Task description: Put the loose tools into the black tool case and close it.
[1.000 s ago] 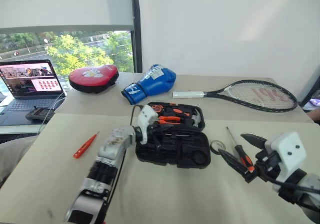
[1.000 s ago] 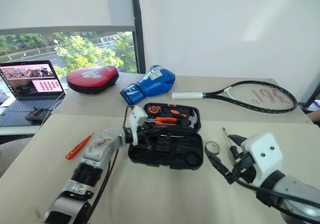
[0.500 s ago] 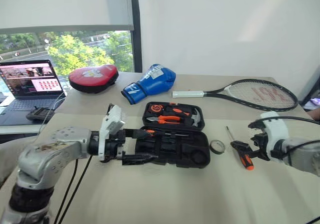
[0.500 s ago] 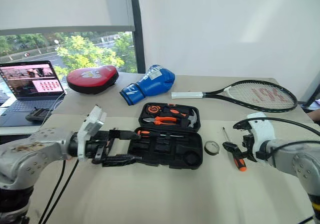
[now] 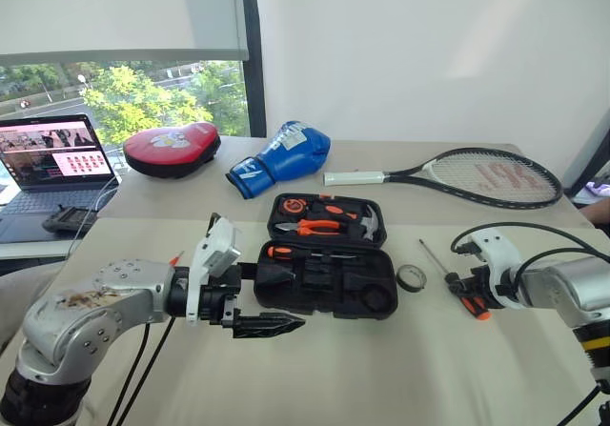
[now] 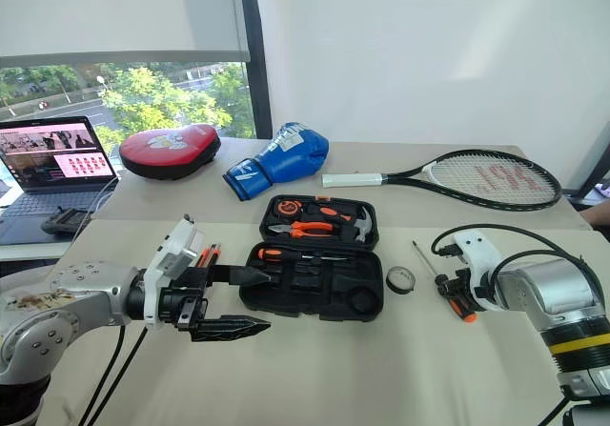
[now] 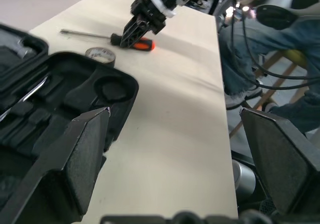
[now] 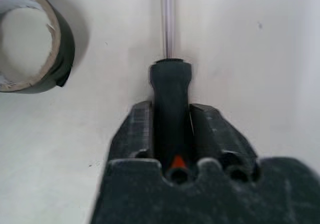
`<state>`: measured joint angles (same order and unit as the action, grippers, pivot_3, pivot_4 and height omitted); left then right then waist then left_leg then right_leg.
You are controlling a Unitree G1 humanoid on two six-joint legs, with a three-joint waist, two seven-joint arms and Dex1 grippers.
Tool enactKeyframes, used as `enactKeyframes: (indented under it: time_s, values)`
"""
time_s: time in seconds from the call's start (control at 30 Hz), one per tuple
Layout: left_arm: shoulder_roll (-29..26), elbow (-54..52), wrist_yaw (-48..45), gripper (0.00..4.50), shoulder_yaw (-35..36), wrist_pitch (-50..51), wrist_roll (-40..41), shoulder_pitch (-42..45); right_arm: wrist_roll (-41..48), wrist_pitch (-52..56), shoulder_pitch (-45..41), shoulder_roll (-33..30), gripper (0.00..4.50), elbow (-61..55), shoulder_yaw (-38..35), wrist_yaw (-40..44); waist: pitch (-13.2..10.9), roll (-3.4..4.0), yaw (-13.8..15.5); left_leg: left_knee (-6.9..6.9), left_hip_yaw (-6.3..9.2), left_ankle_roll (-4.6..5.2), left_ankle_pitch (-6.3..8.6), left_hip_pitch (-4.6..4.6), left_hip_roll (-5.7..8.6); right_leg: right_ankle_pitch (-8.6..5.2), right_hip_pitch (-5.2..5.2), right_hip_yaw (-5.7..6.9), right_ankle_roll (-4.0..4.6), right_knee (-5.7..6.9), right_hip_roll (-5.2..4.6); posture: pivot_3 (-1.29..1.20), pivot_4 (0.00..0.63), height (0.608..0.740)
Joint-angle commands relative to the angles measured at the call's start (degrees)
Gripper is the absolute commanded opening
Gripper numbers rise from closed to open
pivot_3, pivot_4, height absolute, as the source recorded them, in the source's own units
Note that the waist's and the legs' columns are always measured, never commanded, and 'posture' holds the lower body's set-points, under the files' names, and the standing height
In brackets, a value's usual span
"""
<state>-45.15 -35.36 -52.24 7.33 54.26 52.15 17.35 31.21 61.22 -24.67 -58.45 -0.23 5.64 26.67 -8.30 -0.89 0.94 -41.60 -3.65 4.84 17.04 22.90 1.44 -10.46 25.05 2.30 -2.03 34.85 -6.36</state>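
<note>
Black right gripper [image 8: 170,134] fingers hide screwdriver [image 8: 170,91] handle sides

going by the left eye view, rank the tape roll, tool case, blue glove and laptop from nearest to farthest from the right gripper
From the right gripper:
1. Tape roll, just beside it, toward the case.
2. Tool case, mid-table.
3. Blue glove, far side, behind the case.
4. Laptop, far left edge.

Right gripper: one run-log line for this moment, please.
right gripper: shut on screwdriver | screwdriver: on table | tool case: open | left gripper: open
</note>
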Motion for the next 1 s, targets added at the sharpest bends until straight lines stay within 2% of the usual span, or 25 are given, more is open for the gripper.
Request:
enactKeyframes:
  time_s: [0.03, 0.07, 0.1, 0.2, 0.27, 0.3, 0.37, 0.43, 0.47, 0.7, 1.0]
  values:
    - [3.47, -0.03, 2.27, 4.48, 2.92, -11.73, -6.63, -4.36, -0.42, -10.11, 1.96, -5.88, 0.76, -12.32, -7.31, 9.57, -0.19, 0.31, -0.14, 0.00, -0.01, 0.00, 0.00, -0.01, 0.01, -0.01, 0.00, -0.03, -0.02, 0.02, -0.02, 0.00, 0.150, 0.740]
    - [5.65, 1.04, 2.08, 4.48, 4.10, -14.29, -6.04, -5.24, -0.48, -11.04, 1.98, -6.63, 0.76, -13.91, -7.57, 11.21, -0.28, 0.46, -0.24, 0.00, -0.01, 0.01, 0.00, 0.00, 0.02, 0.00, 0.01, -0.04, -0.02, -0.02, -0.03, 0.00, 0.150, 0.740]
    - [4.72, 2.14, 0.06, 4.48, 4.66, -15.11, -6.17, -5.99, -1.74, -13.20, 1.25, -7.78, 0.76, -15.99, -5.99, 13.65, -0.30, 0.47, -0.27, 0.00, -0.03, 0.02, 0.01, -0.03, 0.03, 0.01, 0.01, -0.11, -0.03, 0.02, -0.08, 0.00, 0.150, 0.740]
    - [0.07, 3.66, -6.07, 4.48, 9.06, -12.77, -1.37, -8.31, -7.01, -16.79, -10.46, -3.38, 0.76, -17.68, 7.03, 22.34, -0.46, 0.23, -1.15, 0.00, -0.03, -0.12, -0.02, -0.06, -0.20, 0.03, 0.05, -0.04, 0.04, 0.00, 0.14, 0.00, 0.150, 0.740]
    - [-1.33, 4.19, -7.92, 4.48, 11.29, -12.85, -0.02, -11.13, -15.28, -21.86, -20.22, 3.39, 0.76, -12.09, 19.11, 29.43, -0.56, 0.14, -2.18, 0.02, -0.08, -0.14, 0.05, -0.19, -0.39, 0.06, 0.04, -0.06, 0.19, 0.01, 0.31, 0.00, 0.150, 0.740]
    - [-1.84, 4.49, -8.47, 4.48, 11.48, -13.48, -0.39, -11.97, -18.83, -24.37, -23.51, 5.82, 0.76, -8.92, 23.31, 32.15, -0.65, 0.12, -1.81, 0.18, -0.07, 0.00, 0.13, -0.34, -0.39, 0.06, 0.05, -0.05, 0.21, 0.02, 0.32, 0.00, 0.150, 0.740]
    - [-2.44, 5.02, -9.21, 4.48, 11.58, -14.36, -0.87, -12.64, -22.80, -27.23, -27.36, 9.04, 0.76, -3.99, 27.43, 35.27, -0.81, 0.09, -1.65, 0.46, -0.07, -0.15, 0.00, -0.62, -0.37, -0.01, -0.06, -0.05, 0.40, 0.17, 0.36, 0.00, 0.150, 0.740]
    - [-2.90, 4.99, -9.10, 4.48, 12.83, -14.28, -0.44, -13.63, -26.53, -30.32, -31.79, 13.90, 0.76, 4.66, 30.73, 37.26, -0.84, 0.07, -0.88, 0.64, 0.02, -0.36, -0.30, -0.45, -0.25, 0.01, 0.12, 0.05, 0.44, 0.17, 0.30, 0.00, 0.150, 0.740]
    - [-3.21, 4.72, -9.21, 4.48, 13.37, -14.49, -0.58, -14.36, -28.28, -32.19, -33.44, 15.65, 0.76, 8.29, 32.04, 38.46, -0.85, 0.07, -0.82, 0.63, 0.02, -0.63, -0.46, -0.40, -0.25, 0.02, 0.14, 0.06, 0.45, 0.18, 0.30, 0.00, 0.150, 0.740]
    - [-3.59, 3.90, -8.17, 4.48, 16.60, -14.29, 0.49, -17.19, -32.66, -35.30, -37.95, 22.64, 0.76, 21.31, 32.44, 44.53, -0.85, 0.05, -0.73, 0.68, 0.11, -0.60, -0.42, 0.05, -0.14, 0.04, 0.38, 0.17, 0.45, 0.06, 0.23, 0.00, 0.150, 0.740]
    - [-3.61, 3.83, -7.57, 4.48, 16.46, -14.96, -0.23, -17.70, -34.44, -31.88, -38.12, 26.41, 0.76, 24.46, 31.18, 49.04, -0.86, 0.06, -1.57, 0.78, 0.14, -0.75, -0.40, -0.04, -0.16, 0.04, 0.40, 0.27, 0.44, 0.08, 0.22, 0.00, 0.150, 0.740]
